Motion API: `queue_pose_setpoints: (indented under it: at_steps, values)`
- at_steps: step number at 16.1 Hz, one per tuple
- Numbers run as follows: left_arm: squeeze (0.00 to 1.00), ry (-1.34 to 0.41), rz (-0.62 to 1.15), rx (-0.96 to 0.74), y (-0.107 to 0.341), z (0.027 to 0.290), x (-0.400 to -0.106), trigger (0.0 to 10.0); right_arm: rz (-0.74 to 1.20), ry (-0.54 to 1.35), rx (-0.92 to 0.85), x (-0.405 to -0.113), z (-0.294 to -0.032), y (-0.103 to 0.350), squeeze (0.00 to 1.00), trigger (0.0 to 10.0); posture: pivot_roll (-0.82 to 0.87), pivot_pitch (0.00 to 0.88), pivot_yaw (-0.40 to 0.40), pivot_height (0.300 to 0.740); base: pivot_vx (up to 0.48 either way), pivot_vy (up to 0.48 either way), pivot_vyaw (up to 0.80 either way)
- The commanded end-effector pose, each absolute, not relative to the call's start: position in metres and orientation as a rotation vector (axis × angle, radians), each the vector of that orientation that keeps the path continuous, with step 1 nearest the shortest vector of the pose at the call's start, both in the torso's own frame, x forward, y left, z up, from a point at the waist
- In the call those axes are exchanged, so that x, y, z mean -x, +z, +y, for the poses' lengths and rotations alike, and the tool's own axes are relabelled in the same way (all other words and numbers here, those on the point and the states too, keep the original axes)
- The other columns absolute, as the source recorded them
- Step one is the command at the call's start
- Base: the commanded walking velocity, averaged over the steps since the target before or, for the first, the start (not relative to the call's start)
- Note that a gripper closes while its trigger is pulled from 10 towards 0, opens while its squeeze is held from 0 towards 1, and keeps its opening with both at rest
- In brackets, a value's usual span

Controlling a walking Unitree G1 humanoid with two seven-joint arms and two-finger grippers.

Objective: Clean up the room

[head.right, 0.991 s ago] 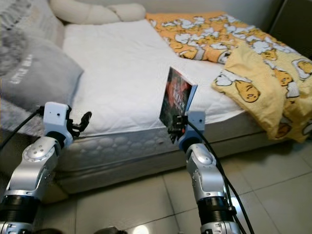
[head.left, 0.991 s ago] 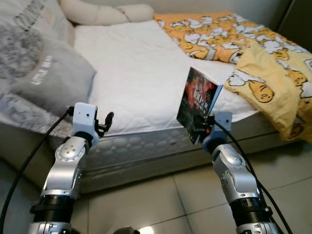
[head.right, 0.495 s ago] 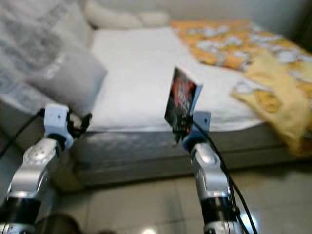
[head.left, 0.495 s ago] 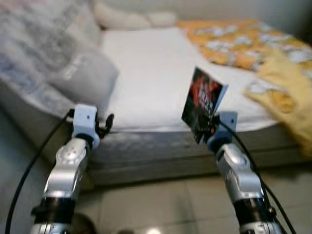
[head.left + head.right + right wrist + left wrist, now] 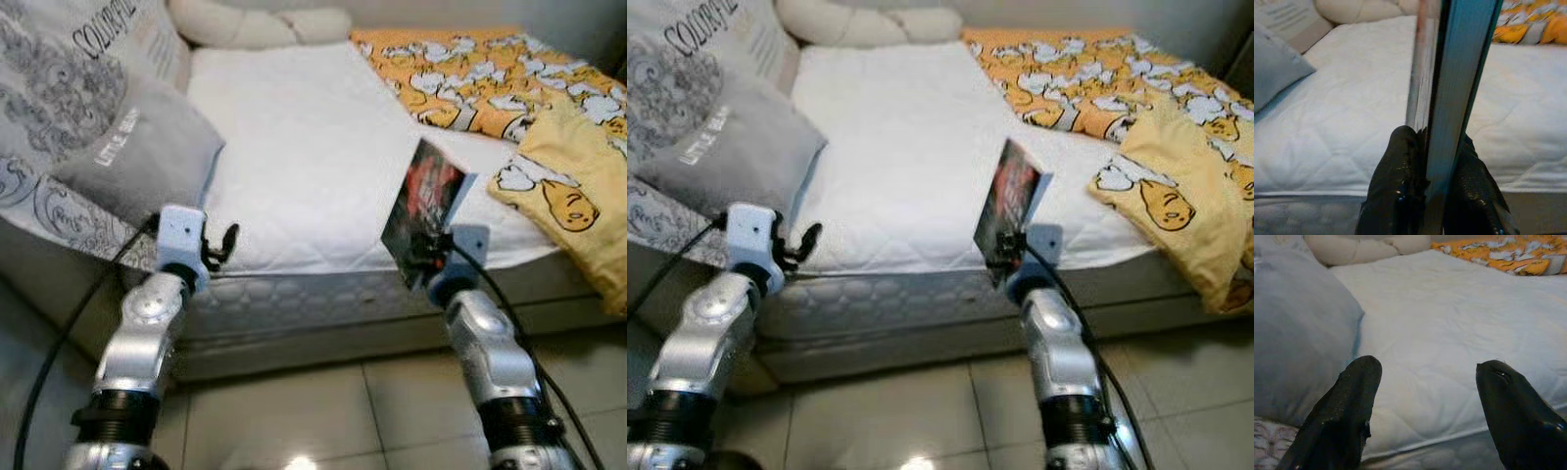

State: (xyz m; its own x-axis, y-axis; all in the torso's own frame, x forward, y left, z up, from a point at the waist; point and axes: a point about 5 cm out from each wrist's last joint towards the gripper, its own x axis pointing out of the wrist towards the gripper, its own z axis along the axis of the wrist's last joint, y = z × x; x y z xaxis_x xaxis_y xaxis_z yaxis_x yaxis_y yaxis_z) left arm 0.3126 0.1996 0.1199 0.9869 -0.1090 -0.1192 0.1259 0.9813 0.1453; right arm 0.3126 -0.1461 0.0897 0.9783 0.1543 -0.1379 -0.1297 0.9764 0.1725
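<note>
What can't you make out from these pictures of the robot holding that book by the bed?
- Book title: cover too small and blurred in the eye views; right wrist view shows it edge-on.
- Yellow blanket: cut off by the picture's edge.

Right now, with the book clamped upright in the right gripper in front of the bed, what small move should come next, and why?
Probably carry the dark-covered book off to wherever books are kept, rather than lowering it. The right gripper is shut on its lower edge, holding it upright in front of the white quilted mattress. The left gripper is open, near the grey pillow.
</note>
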Motion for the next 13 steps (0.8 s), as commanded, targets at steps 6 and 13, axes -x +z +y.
queue_pose_setpoints:
  at_steps: [6,13]
  values:
    - [0.00,-0.114,0.100,-0.152,0.1235,0.1997,-0.3148,10.0,0.120,0.210,-0.089,-0.3165,-0.1368,0.1003,0.00,10.0,0.00,0.000,0.002,0.740,0.362,0.000,0.26]
    - [0.00,-0.111,0.101,-0.152,0.1233,0.2007,-0.3151,10.0,0.124,0.198,-0.112,-0.3166,-0.1376,0.0989,0.00,10.0,0.00,0.000,0.002,0.740,0.372,0.000,0.11]
